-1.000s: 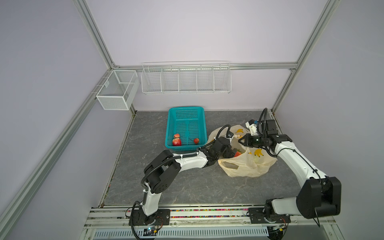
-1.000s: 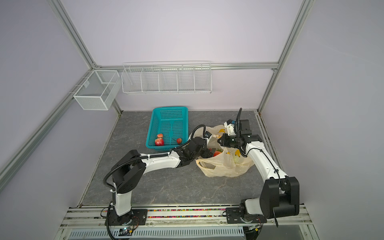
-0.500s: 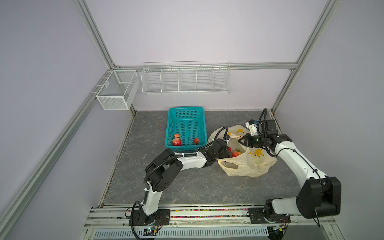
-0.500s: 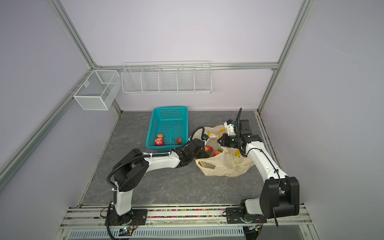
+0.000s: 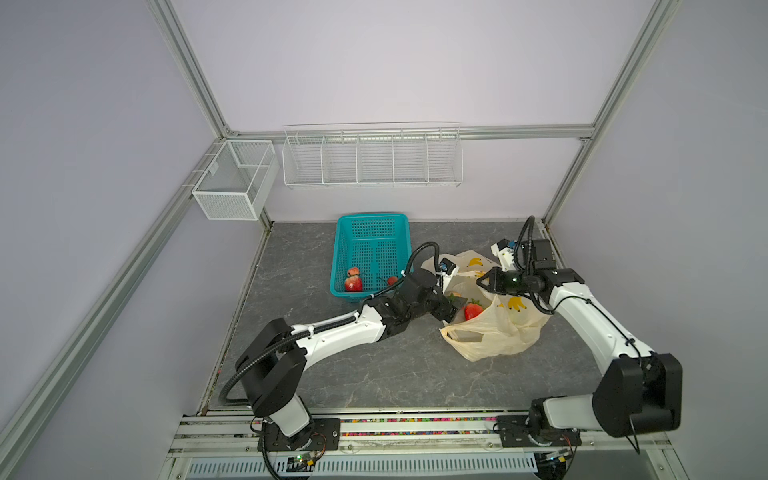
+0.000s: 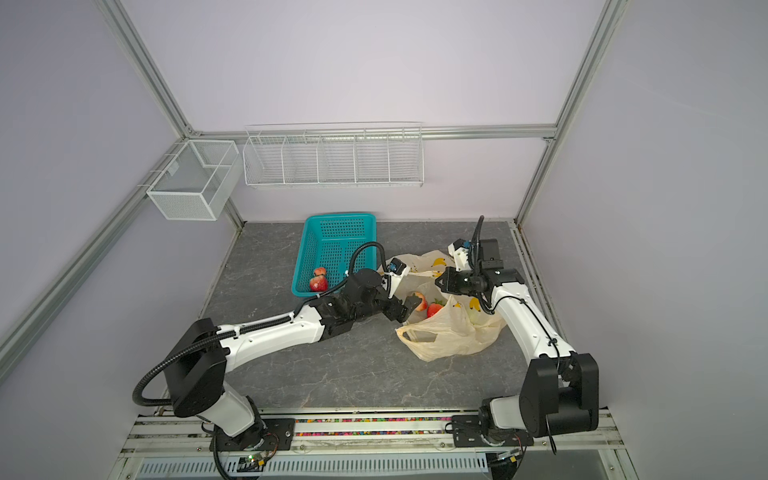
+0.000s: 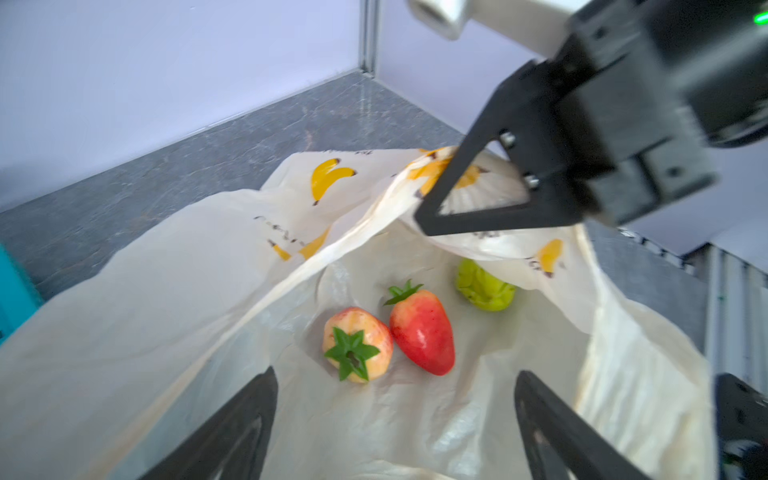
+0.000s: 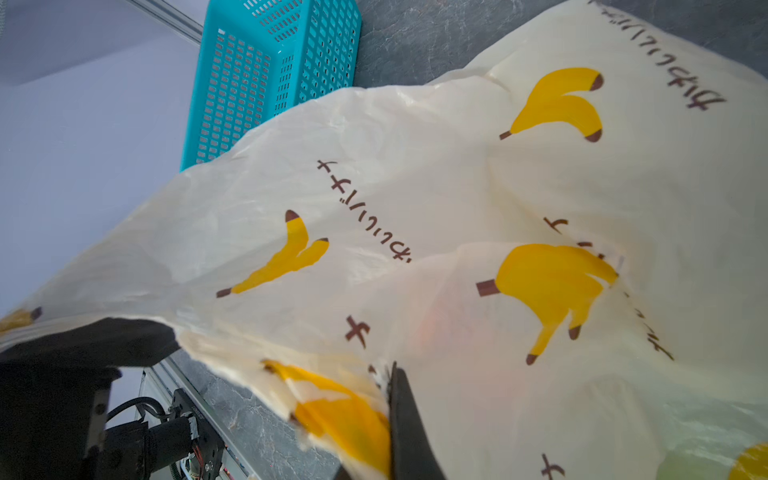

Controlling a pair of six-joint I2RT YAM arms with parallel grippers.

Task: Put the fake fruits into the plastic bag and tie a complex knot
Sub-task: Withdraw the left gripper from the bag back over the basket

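Bag: the pale-yellow bag with the banana print lies on the grey table just beside the teal basket, with its mouth held open.
Right gripper: the right gripper is pressed together on the bag's upper rim. The left wrist view shows its tip pinching the film and lifting it.
Left gripper: the left gripper sits at the bag's mouth, its fingers spread wide with nothing between them.
Fruit in bag: a red strawberry touches a pale pink fruit, with a green fruit near them. In the top left view only the strawberry shows clearly.
Fruit in basket: two red fruits sit in the near corner, with a third beside the left arm. They show only in the top views.
Right wrist view: it shows the outside of the bag and the basket wall, but no fruit clearly.
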